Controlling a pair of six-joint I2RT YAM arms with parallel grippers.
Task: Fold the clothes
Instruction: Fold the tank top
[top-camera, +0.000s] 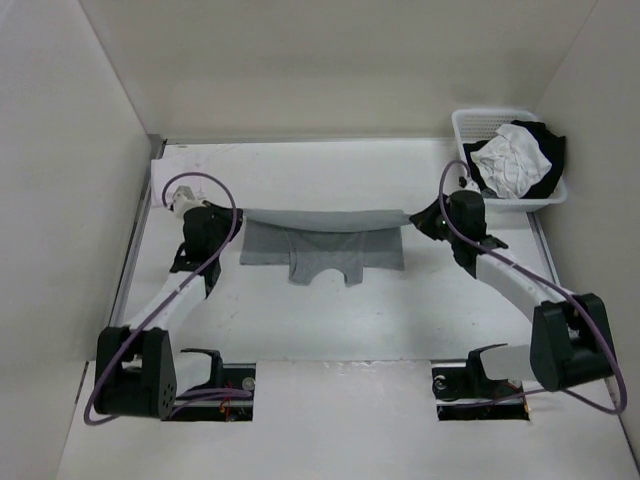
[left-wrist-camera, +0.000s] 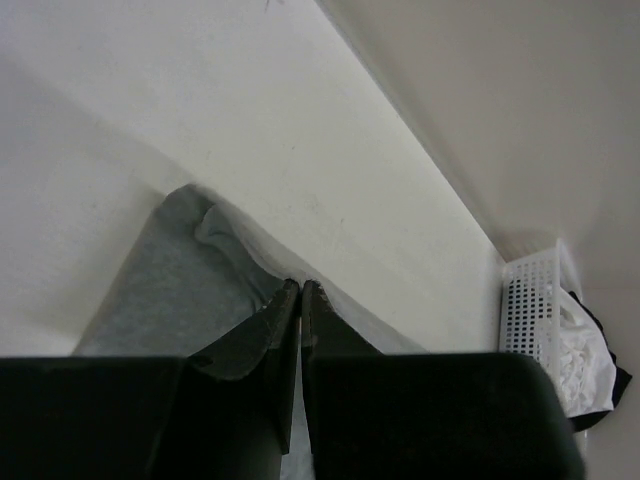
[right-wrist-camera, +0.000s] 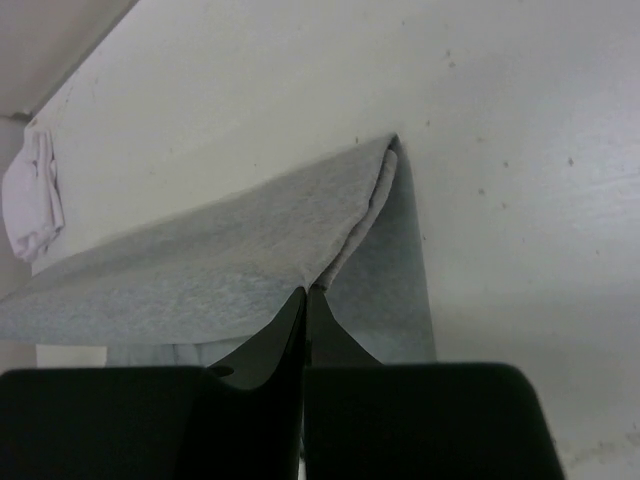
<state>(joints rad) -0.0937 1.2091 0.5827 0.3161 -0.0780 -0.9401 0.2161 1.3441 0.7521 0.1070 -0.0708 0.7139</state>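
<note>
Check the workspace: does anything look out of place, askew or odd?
In the white plastic lattice basket at the far right corner, a crumpled white garment and a black garment are heaped untidily, the black one draping over the rim. The heather-grey knit tank top looks orderly, far edge pinched by the left fingers and right fingers.

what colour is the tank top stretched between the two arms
Plain heather grey, no pattern: the tank top shows its knit best in the right wrist view.
</note>
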